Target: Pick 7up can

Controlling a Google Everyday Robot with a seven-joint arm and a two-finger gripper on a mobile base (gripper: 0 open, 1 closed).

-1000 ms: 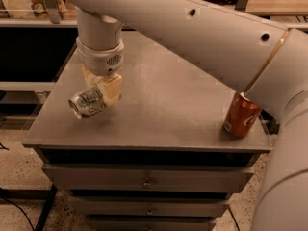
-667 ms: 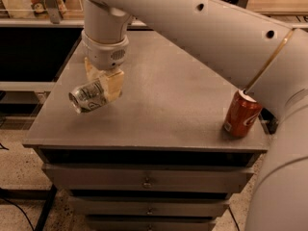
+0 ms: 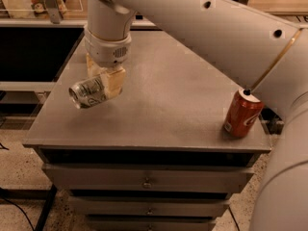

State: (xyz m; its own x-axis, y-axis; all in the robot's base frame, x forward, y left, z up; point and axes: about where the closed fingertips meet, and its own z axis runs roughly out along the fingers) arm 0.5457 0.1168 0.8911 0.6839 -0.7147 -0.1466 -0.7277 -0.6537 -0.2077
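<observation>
The 7up can (image 3: 88, 92) is a silver can with green print, held on its side with its end facing left, lifted clear of the grey table top (image 3: 168, 95) over its left part. My gripper (image 3: 103, 78) hangs from the white wrist above and is shut on the 7up can, with one cream finger (image 3: 115, 81) visible across the can's right side.
A red-orange can (image 3: 242, 113) stands upright at the table's front right corner. My white arm spans the top and right of the view. Drawers sit under the table top. A dark shelf unit stands to the left, cluttered shelves behind.
The gripper has barely moved with the 7up can in it, still holding the can clear of the table top. The red-orange can has not moved.
</observation>
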